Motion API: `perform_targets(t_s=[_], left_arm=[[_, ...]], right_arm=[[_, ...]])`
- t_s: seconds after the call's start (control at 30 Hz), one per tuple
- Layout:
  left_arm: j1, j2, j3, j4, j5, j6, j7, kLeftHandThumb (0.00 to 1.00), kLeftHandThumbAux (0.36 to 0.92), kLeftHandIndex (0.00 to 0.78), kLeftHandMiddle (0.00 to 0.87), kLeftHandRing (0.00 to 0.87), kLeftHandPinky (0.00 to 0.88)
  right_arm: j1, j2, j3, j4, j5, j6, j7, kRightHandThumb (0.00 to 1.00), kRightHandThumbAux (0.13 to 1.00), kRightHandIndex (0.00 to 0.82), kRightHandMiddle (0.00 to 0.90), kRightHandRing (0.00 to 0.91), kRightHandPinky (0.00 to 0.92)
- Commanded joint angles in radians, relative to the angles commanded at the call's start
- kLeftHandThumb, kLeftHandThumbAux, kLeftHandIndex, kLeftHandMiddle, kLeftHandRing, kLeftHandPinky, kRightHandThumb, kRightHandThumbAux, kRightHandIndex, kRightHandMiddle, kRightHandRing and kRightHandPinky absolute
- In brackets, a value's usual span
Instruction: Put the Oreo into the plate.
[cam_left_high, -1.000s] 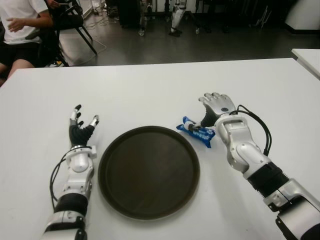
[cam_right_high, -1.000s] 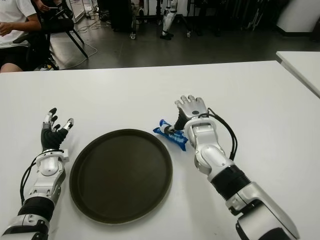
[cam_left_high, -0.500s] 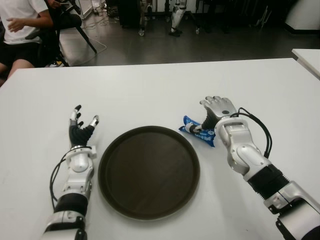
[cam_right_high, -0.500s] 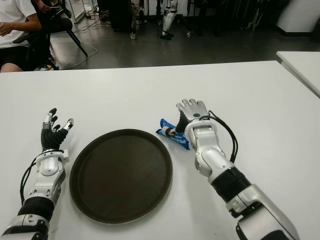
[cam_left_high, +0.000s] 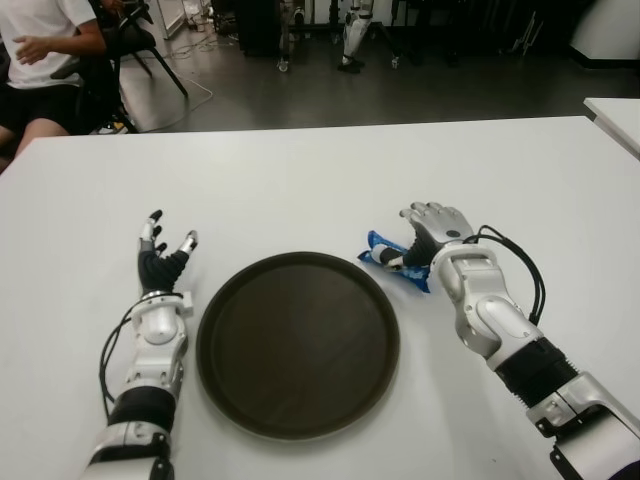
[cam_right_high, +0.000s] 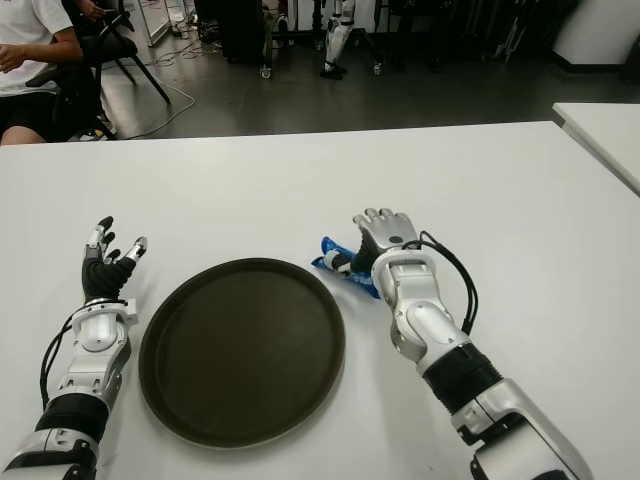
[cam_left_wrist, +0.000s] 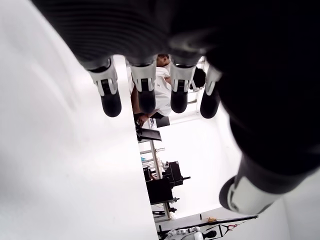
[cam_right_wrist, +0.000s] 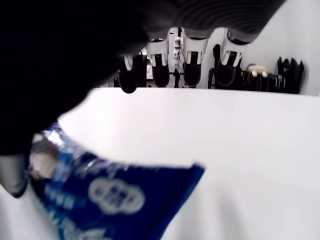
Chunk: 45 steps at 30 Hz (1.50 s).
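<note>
White table (cam_left_high: 300, 180) spreads wide around everything, with bare surface on all sides of the plate (cam_left_high: 298, 343). Plate is dark brown, round, with a low raised rim, and holds nothing. It sits toward the near side of the table, between the two arms.

Oreo (cam_left_high: 395, 262), a blue wrapper pack, lies on the table just off the plate's far-right rim. It is close to that edge but outside it; whether wrapper and rim touch cannot be told. In the right wrist view the pack (cam_right_wrist: 105, 195) lies flat on the white surface under the palm.

Right hand (cam_left_high: 432, 232) sits just right of the plate's far-right rim, over the pack's right end. Its fingers (cam_right_wrist: 192, 60) are extended and point away across the table, not wrapped round the pack. The thumb comes down by the wrapper's end. No closed grip is visible; the hand reads as spread.

Left hand (cam_left_high: 160, 255) shows just left of the plate's left rim, palm low, fingers (cam_left_wrist: 145, 95) spread apart and holding nothing.

Room to move: a broad open stretch of table lies beyond the plate to the far edge, and more to its right, past the right arm. A second white table (cam_left_high: 615, 115) shows off the right corner. A seated person (cam_left_high: 45, 60) is beyond the far-left table edge, well away from the plate.
</note>
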Motion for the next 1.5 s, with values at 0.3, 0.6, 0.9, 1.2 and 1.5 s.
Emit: perform_targets(t_s=[0.3,0.6,0.9,1.2,1.5], left_arm=[[-0.005,0.01,-0.007,0.011,0.017,0.011,0.009,0.0,0.684,0.015,0.029,0.017,0.028],[-0.008,0.009,-0.006,0.018,0.015,0.002,0.012,0.0,0.669,0.02,0.024,0.011,0.03],[-0.005,0.006,-0.001,0.016,-0.001,-0.011,-0.002,0.0,0.669,0.024,0.028,0.011,0.028],[0.0,0.008,-0.006,0.006,0.005,-0.01,0.002,0.0,0.675,0.035,0.034,0.018,0.024],[0.002,0.009,-0.006,0.006,0.007,-0.012,0.005,0.005,0.677,0.041,0.051,0.032,0.03]], right_arm=[[0.019,-0.01,0.005,-0.05,-0.002,-0.001,0.037,0.0,0.49,0.099,0.055,0.036,0.066],[0.028,-0.014,0.006,-0.095,-0.014,0.02,0.101,0.0,0.466,0.063,0.018,0.009,0.05],[0.029,-0.014,0.01,-0.101,-0.019,0.041,0.141,0.0,0.48,0.037,0.002,0.0,0.043],[0.024,-0.008,0.011,-0.089,-0.01,0.058,0.17,0.0,0.462,0.038,0.009,0.0,0.042],[0.016,-0.004,0.007,-0.069,0.001,0.053,0.17,0.0,0.496,0.032,0.009,0.002,0.051]])
